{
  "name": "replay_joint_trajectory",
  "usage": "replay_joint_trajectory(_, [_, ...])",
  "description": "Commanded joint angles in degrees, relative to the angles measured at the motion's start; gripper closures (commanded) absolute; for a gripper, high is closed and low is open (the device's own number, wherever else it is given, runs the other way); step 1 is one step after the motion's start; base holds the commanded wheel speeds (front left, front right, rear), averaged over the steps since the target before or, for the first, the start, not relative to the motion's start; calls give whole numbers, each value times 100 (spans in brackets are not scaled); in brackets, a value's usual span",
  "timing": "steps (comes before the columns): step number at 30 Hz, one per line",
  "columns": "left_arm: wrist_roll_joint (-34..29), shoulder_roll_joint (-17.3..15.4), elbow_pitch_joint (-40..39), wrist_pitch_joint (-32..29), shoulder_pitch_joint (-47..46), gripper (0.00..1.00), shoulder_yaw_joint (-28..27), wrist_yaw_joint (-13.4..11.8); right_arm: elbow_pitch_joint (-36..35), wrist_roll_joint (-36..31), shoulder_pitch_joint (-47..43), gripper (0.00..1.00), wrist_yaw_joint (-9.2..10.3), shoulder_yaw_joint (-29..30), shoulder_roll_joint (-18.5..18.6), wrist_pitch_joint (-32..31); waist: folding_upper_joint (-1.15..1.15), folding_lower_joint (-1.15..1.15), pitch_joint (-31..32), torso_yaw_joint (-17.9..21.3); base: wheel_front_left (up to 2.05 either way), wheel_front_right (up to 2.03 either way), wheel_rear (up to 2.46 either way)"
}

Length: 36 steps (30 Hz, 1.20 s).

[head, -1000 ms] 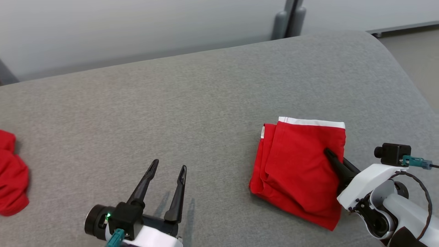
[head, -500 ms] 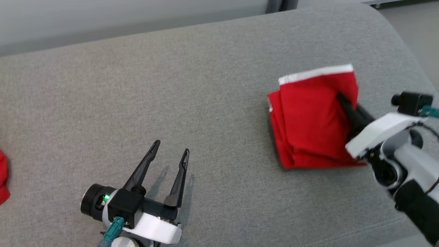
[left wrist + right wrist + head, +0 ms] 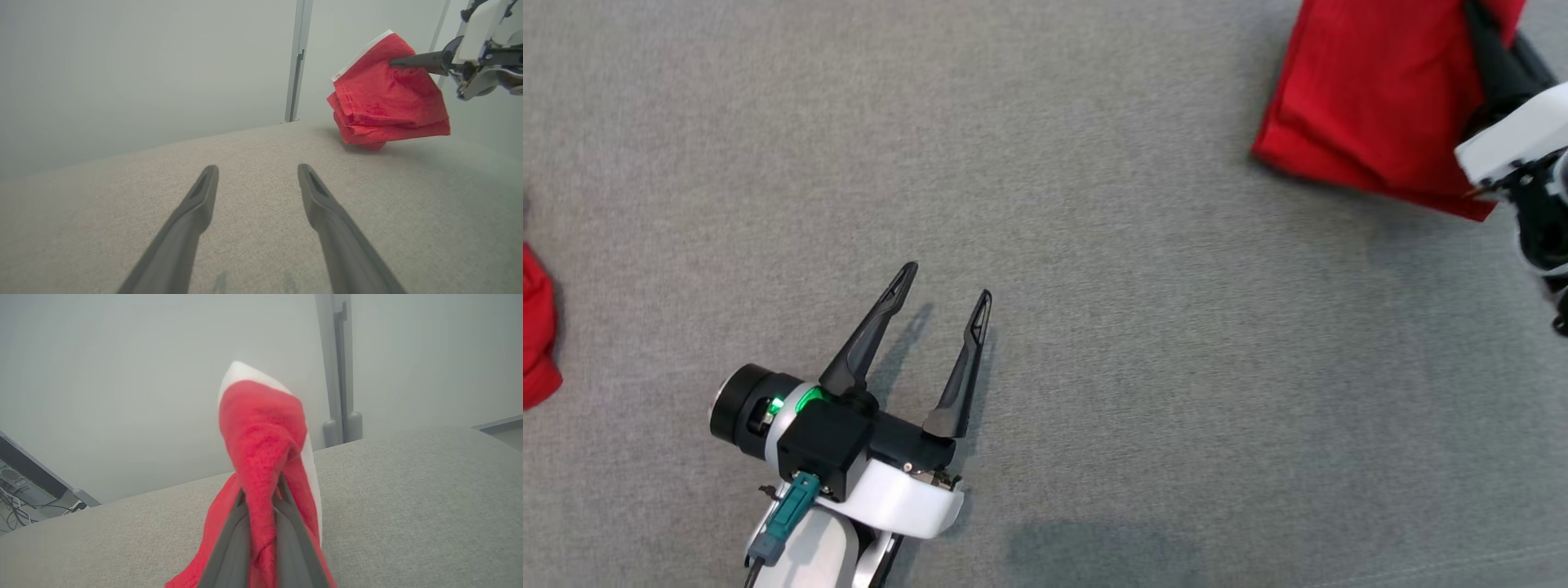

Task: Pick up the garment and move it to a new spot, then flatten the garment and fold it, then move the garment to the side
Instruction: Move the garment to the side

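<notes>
Where the right gripper pinches it, the folded red garment hangs off the cushion at the upper right of the head view. The two dark fingers are pressed together on a bunch of its cloth. In the right wrist view the garment rises between the right gripper's fingers and flops over their tips, with a white band along its top edge. The left wrist view shows the garment from the side. The right gripper reaches in level from the right and holds it near the top, below the white band. The stacked folds sag beneath. The lowest fold sits at or just above the grey upholstered surface, over a shadow, and I cannot tell whether it touches. No writing can be made out on the cloth.

The left gripper is well apart from the garment, low and left of centre in the head view. Its fingers are spread wide and hold nothing, just over the grey upholstered surface. In its own view the left gripper points across bare fabric. A green light glows on its wrist, and a teal connector plugs in below.

Another red cloth lies at the left edge of the head view. A grey metal post stands against the pale wall behind the cushion.
</notes>
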<state>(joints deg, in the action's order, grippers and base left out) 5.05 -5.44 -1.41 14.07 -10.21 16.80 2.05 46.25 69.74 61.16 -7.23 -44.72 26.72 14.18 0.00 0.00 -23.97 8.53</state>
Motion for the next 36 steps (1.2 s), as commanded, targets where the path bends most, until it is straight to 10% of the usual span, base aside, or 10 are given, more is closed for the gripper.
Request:
replay_joint_trajectory(1, [-67, -70, -185, -20, -187, 0, -135, 57, 28, 17, 8, 100, -25, 44, 155, 82, 0, 0, -225, -201, 0, 0, 0])
replay_joint_trajectory(17, [-175, -254, -435, -148, -496, 0, -10, 90, 522, -1614, 655, 100, -25, 2649, 477, 82, 0, 0, -992, -464, 0, 0, 0])
replay_joint_trajectory(36, [-270, -496, -770, -395, -475, 0, 145, 93, 1571, -4511, -290, 100, -25, 6784, -162, 82, 0, 0, -1221, -129, 0, 0, 0])
